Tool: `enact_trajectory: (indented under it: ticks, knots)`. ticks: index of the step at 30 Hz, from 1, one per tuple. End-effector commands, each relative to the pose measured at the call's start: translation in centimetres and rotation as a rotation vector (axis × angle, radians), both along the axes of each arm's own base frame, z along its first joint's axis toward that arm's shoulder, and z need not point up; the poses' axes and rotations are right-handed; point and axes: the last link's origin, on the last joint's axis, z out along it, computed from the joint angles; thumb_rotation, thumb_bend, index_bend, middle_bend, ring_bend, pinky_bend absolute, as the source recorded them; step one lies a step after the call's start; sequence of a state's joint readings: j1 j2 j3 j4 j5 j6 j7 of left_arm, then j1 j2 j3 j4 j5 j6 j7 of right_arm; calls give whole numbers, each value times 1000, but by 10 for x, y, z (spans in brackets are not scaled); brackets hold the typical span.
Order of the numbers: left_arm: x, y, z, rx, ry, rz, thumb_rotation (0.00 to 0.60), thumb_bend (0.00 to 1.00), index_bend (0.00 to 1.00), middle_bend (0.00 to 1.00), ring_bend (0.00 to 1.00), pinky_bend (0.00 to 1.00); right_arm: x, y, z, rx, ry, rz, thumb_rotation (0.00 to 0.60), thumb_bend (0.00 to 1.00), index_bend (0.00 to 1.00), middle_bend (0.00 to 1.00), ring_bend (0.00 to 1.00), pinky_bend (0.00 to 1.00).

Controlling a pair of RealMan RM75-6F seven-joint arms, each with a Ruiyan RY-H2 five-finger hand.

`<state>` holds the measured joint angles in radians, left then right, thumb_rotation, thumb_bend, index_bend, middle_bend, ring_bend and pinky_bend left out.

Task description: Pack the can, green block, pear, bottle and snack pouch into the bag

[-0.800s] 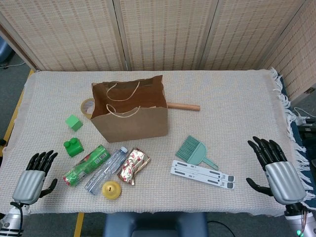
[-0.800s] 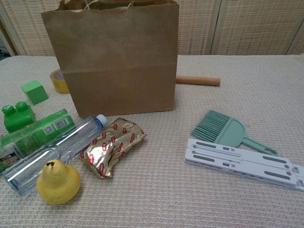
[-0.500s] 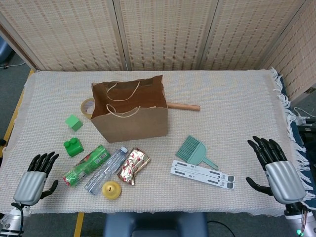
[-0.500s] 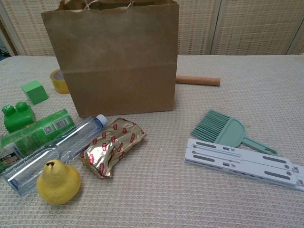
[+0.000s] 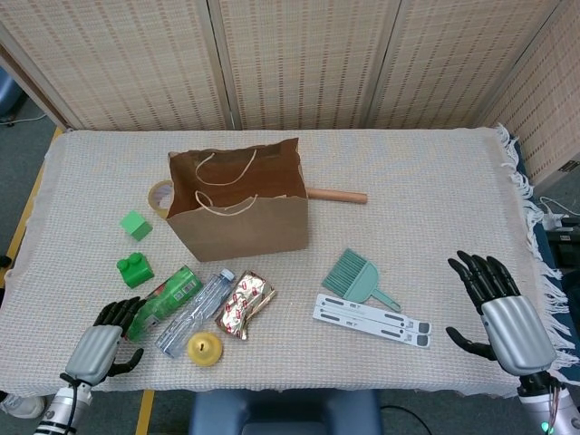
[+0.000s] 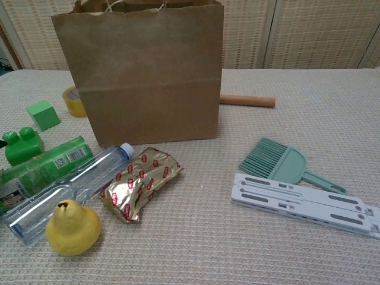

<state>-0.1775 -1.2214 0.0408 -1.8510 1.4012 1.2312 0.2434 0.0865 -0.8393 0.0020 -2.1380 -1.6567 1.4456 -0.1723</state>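
The brown paper bag (image 5: 237, 217) (image 6: 148, 71) stands open at mid-table. In front of it lie the green can (image 5: 168, 297) (image 6: 47, 163), the clear bottle (image 5: 195, 311) (image 6: 65, 191), the gold snack pouch (image 5: 245, 304) (image 6: 139, 181) and the yellow pear (image 5: 205, 347) (image 6: 72, 228). A green cube (image 5: 136, 225) (image 6: 43, 114) and a studded green block (image 5: 134, 269) (image 6: 22, 145) sit to their left. My left hand (image 5: 101, 346) is open at the table's near edge, its fingertips by the can's near end. My right hand (image 5: 503, 308) hovers open at the near right, holding nothing.
A tape roll (image 5: 159, 194) (image 6: 73, 101) lies left of the bag and a wooden rod (image 5: 337, 194) (image 6: 247, 100) to the bag's right. A teal brush (image 5: 358, 276) (image 6: 276, 161) and a white folding stand (image 5: 372, 319) (image 6: 303, 205) lie right of centre. Of my hands, only a left fingertip shows in the chest view.
My left hand has moved right along the near edge to the can's near end. My right hand has shifted slightly inward.
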Motion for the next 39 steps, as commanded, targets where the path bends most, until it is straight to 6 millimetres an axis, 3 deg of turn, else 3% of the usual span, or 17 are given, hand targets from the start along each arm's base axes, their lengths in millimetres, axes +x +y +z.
enact_trajectory:
  ticks: [1,12,32,39]
  knots:
    - [9,10,-15,-43,27,4,600,353,0,0,0,35,1,0,-1,7,0,4,600,97,0,0,0,0]
    - [15,34,-21,-45,93,45,600,350,0,0,0,33,-1,0,-3,15,-2,2,600,97,0,0,0,0]
    - [16,52,-39,-123,236,98,600,346,0,0,0,31,-1,0,-3,24,-4,-2,600,97,0,0,0,0]
    - [13,61,-53,-99,318,100,600,347,0,0,0,130,-1,0,-3,29,-11,-4,600,97,0,0,0,0]
